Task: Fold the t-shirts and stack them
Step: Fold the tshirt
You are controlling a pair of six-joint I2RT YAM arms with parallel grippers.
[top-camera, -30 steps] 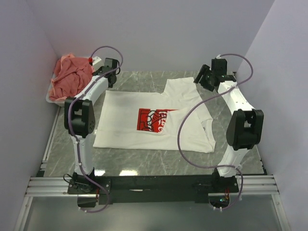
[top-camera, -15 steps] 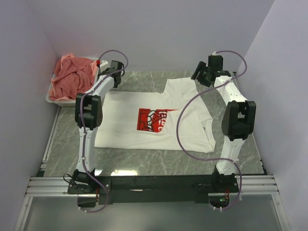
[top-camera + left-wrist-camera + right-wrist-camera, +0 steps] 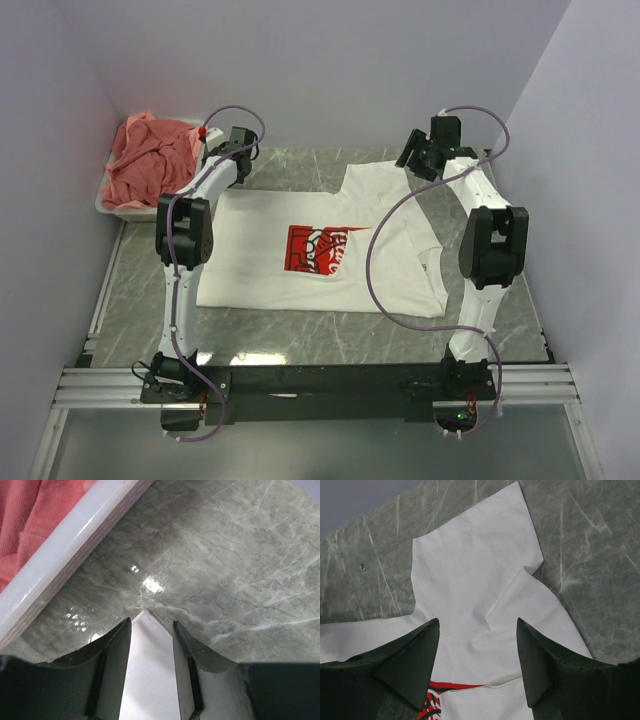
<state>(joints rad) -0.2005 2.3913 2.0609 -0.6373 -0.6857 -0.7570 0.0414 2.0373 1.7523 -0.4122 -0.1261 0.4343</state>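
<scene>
A white t-shirt (image 3: 260, 250) with a red chest print (image 3: 320, 250) lies spread on the marble table, partly folded over at its right side. My left gripper (image 3: 240, 160) is at the shirt's far left corner. In the left wrist view it (image 3: 149, 630) stands open, and the white shirt's pointed corner (image 3: 149, 655) lies between its fingers (image 3: 117, 645). My right gripper (image 3: 416, 156) hovers open over the far right sleeve (image 3: 475, 565), its fingers (image 3: 422, 650) wide apart above the cloth. Salmon-pink t-shirts (image 3: 150, 160) are heaped in a white tub.
The white plastic tub (image 3: 108, 205) sits at the back left corner; its rim (image 3: 70, 540) runs close beside my left gripper, with pink cloth (image 3: 25, 515) inside. Grey walls enclose the marble table (image 3: 300, 325) on three sides.
Over the last second both arms have stretched toward the back. The left gripper shifted right to the shirt's far left corner, and the right gripper moved slightly back over the sleeve.
</scene>
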